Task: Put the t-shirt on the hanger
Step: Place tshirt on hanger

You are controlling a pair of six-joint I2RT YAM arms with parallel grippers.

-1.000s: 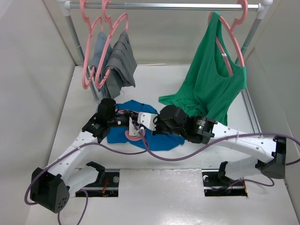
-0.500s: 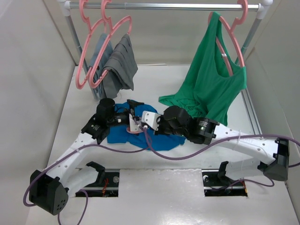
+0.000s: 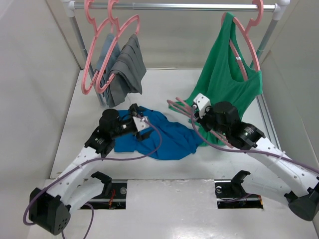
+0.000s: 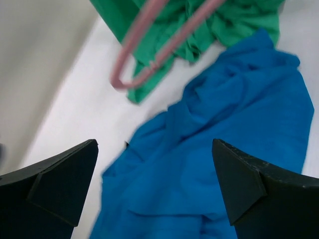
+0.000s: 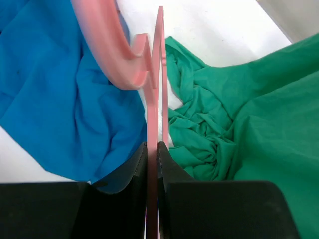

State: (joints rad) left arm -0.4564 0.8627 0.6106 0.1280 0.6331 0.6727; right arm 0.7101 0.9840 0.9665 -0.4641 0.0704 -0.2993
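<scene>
**Right arm holds hanger; t-shirt lies loose on table, not yet on it.**

The right gripper [image 5: 152, 145] is pinched nearly closed on the thin bar of the hanger [image 5: 152, 99], holding it above where the t-shirt [image 3: 164, 137] meets the hem of the green top [image 3: 224, 89]. The t-shirt lies crumpled at mid-table [image 3: 164, 79]. The left gripper [image 4: 154, 144] stands wide apart, holding nothing, over the shirt's left part. In judgement, the shirt is light and limp and will sag and bunch, so the collar or a shoulder seam is the sound place to pinch. The hanger is stiff and slick and may pivot in the grip. The right wrist view confirms the clamp, and only the overhead view gives the whole layout. No view locates the collar.
</scene>
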